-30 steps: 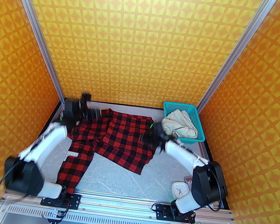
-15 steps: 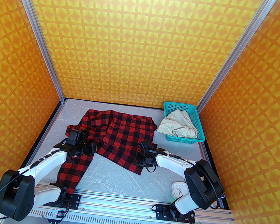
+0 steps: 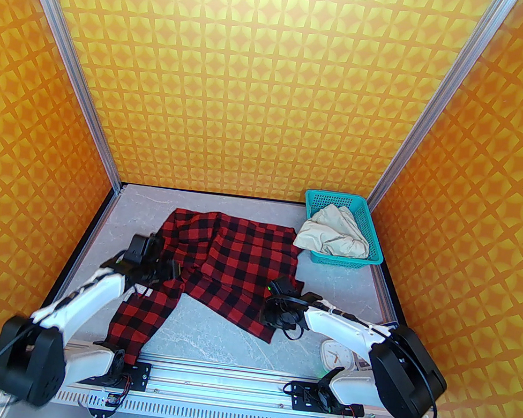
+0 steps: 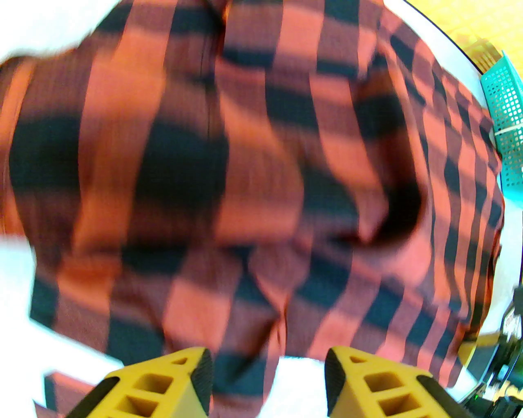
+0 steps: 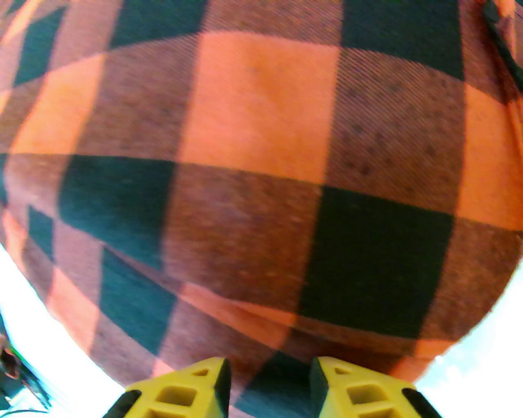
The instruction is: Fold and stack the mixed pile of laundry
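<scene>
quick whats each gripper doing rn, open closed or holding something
Left gripper: fingers apart over the checked shirt; whether it grips cloth cannot be told.
Right gripper: shirt cloth between its fingers; grip cannot be told.

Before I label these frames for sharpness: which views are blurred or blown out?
Left wrist: checked shirt smeared by motion blur, table blown out white. Right wrist: weave fairly sharp mid-frame, softer at edges, table corners overexposed. Top external: sharp, slight blur on left arm.

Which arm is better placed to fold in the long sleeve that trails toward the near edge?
Left, probably: the left gripper sits where that sleeve leaves the shirt; the right gripper is at the opposite hem.
</scene>
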Robot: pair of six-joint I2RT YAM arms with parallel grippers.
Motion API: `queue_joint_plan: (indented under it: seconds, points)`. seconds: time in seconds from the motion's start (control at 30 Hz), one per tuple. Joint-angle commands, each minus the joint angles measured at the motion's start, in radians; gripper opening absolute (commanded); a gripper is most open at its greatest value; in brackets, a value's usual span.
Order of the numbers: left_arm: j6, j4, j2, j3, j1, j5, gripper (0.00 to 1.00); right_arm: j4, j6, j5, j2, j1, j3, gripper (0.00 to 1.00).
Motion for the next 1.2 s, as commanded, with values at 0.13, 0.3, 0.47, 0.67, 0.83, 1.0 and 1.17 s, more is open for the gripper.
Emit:
queue_joint_plan:
  seconds: [0.13, 0.3, 0.47, 0.67, 0.83, 1.0, 1.17]
  points:
    - [0.058, 0.123, 0.373, 0.339, 0.034, 0.067, 0.49, -0.038, -0.135, -0.038, 0.067, -0.184, 0.291, 0.45]
    - [0.053, 0.116, 0.644, 0.584, 0.040, 0.145, 0.51, -0.019, -0.218, 0.017, 0.327, -0.253, 0.554, 0.43]
    - [0.033, 0.115, 0.803, 0.740, 0.038, 0.196, 0.45, -0.040, -0.266, 0.101, 0.551, -0.263, 0.769, 0.42]
    - [-0.004, 0.158, 0.951, 0.895, 0.047, 0.205, 0.31, -0.022, -0.280, 0.126, 0.767, -0.282, 0.936, 0.41]
    - [-0.023, 0.274, 1.059, 1.006, 0.054, 0.210, 0.28, -0.018, -0.278, 0.130, 0.893, -0.286, 1.054, 0.41]
    - [-0.024, 0.424, 1.102, 1.052, 0.058, 0.217, 0.26, -0.012, -0.280, 0.114, 0.972, -0.286, 1.135, 0.42]
    - [0.058, 0.410, 1.066, 1.129, 0.062, 0.230, 0.35, -0.040, -0.290, 0.103, 0.963, -0.286, 1.184, 0.44]
